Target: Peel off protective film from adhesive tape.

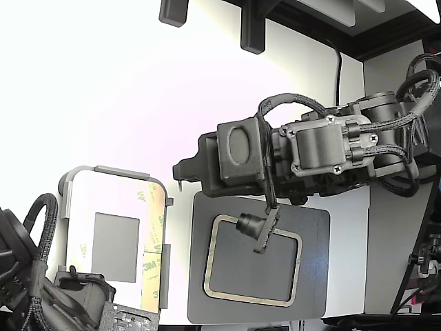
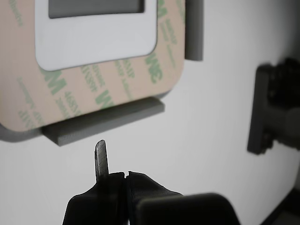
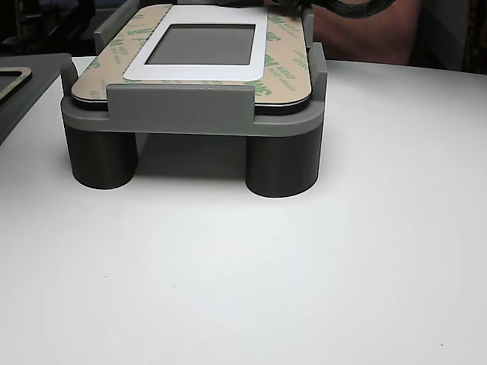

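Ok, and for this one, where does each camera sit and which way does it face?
Exterior view: overhead, looking down at the table, the grey fixture and the tan ring; the arm shows.
Wrist view: on the wrist, looking past the gripper at the protective film on the white panel.
Other view: table level, facing the fixture's side; only dark cabling shows, at the top edge.
Shared: all three show the fixture; the exterior and other views both catch the ring.
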